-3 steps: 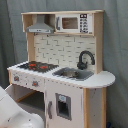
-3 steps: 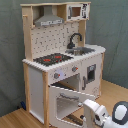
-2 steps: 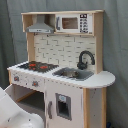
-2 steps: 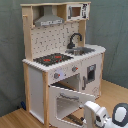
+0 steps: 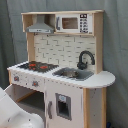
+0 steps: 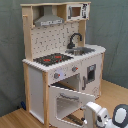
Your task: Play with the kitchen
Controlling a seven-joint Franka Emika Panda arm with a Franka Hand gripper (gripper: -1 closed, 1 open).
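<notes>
Scene: the kitchen (image 5: 60, 65) filled most of both exterior views, standing upright on a wooden floor (image 6: 117, 92) before a grey-green curtain (image 5: 115, 40).

Arm, first exterior view: a white, rounded part of the robot arm (image 5: 15, 112) sat low at the first exterior view's left, in front of the kitchen's lower left corner.

Hood: a grey hood (image 5: 41, 27) hung at the upper left under the top shelf, directly above the burners.

Stovetop: a black stovetop (image 5: 37, 65) with red burners lay on the left of the counter; two knobs showed on the pale panel just below it.

Microwave: a white-fronted microwave (image 5: 73, 23) sat to the right of the hood on the same upper level.

Backsplash: a white tiled panel (image 5: 57, 49) spanned the wall between counter and shelf.

Sink: a grey basin (image 5: 74, 74) lay right of the stovetop, with a curved black faucet (image 5: 84, 60) rising behind it.

Lower cabinet: a white door (image 5: 62, 106) with a small dark window stood closed under the sink.

Oven door: in the second exterior view the windowed oven door (image 6: 67, 102) under the stovetop hung open, swung outward and sideways.

Pincer: the gripper (image 6: 102, 116) appeared at the second exterior view's lower right, just in front of the open oven door; I could not tell whether it was wide or narrow.
</notes>
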